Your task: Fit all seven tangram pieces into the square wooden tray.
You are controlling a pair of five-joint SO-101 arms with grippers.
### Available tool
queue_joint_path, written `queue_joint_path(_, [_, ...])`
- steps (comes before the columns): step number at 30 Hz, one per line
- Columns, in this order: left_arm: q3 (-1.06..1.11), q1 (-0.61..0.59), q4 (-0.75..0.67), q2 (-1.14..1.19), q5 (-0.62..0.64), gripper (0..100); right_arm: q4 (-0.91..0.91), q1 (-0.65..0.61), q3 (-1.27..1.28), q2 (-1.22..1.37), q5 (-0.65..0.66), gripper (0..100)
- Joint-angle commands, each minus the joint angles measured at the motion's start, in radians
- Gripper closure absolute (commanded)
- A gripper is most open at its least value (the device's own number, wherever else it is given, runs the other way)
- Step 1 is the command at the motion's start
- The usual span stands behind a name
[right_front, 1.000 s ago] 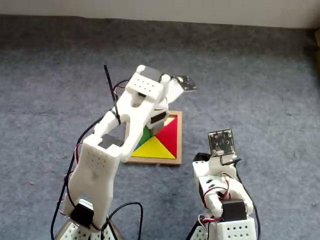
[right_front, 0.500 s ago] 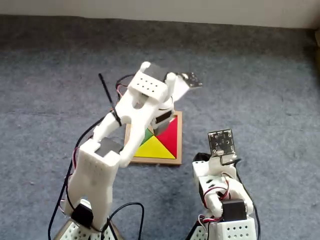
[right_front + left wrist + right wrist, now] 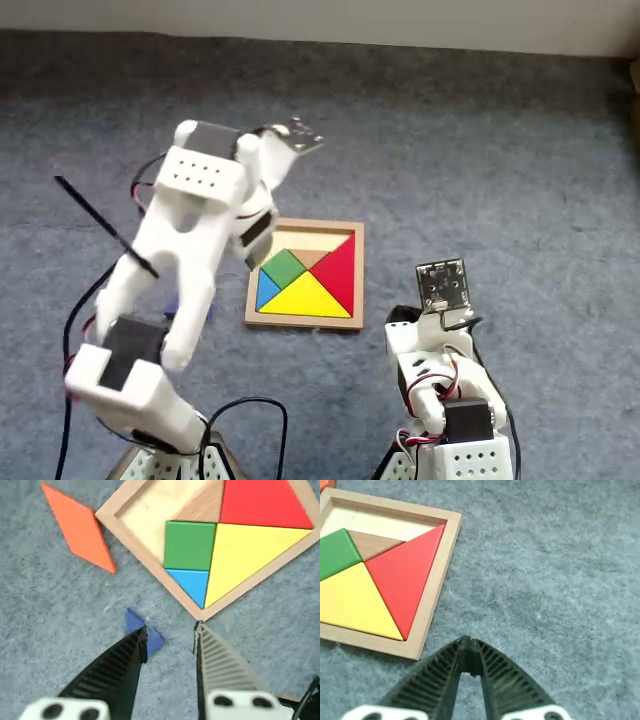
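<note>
The square wooden tray [image 3: 303, 322] lies on the grey carpet and holds a red triangle [image 3: 338, 270], a yellow triangle [image 3: 304, 296], a green square [image 3: 285, 268], a small light-blue triangle [image 3: 266, 290] and a wood-coloured triangle [image 3: 202, 507]. Part of the tray floor [image 3: 147, 517] is bare. Outside it lie an orange parallelogram [image 3: 80, 527] and a dark blue triangle [image 3: 147, 632]. My left gripper [image 3: 170, 629] hangs open above the carpet beside a tray corner, one fingertip over the dark blue triangle. My right gripper [image 3: 470, 652] is shut, empty, near the tray's edge [image 3: 427, 612].
The left arm [image 3: 190, 230] stands tall to the left of the tray, with loose cables around it. The right arm [image 3: 440, 360] sits folded low at the front right. Grey carpet spreads all round, with a pale wall edge at the back.
The left arm has swung left, off the tray, so the tray's pieces now show from above. The right arm has not moved.
</note>
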Motion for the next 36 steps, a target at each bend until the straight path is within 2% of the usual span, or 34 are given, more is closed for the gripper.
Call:
queue_joint_path(1, [0.122, -0.07, -0.152, -0.104, 0.002, 83, -0.007, 0.01, 0.154, -0.01, -0.005, 99.3])
queue_joint_path(8, [0.312, -0.159, -0.384, -0.105, 0.002, 83, -0.007, 0.01, 0.154, -0.01, -0.005, 99.3])
queue_joint_path(13, [0.386, -0.157, -0.552, -0.104, 0.009, 83, -0.007, 0.01, 0.154, -0.01, -0.005, 99.3])
queue_joint_path(19, [0.384, -0.163, -0.683, -0.041, 0.15, 70, -0.007, 0.01, 0.154, -0.01, -0.005, 99.3])
queue_joint_path(27, [0.119, -0.206, -0.671, 0.252, 0.152, 70, -0.007, 0.01, 0.154, -0.01, -0.005, 99.3])
queue_joint_path(36, [-0.122, -0.217, -0.382, 0.283, 0.15, 70, -0.007, 0.01, 0.154, -0.01, -0.005, 99.3])
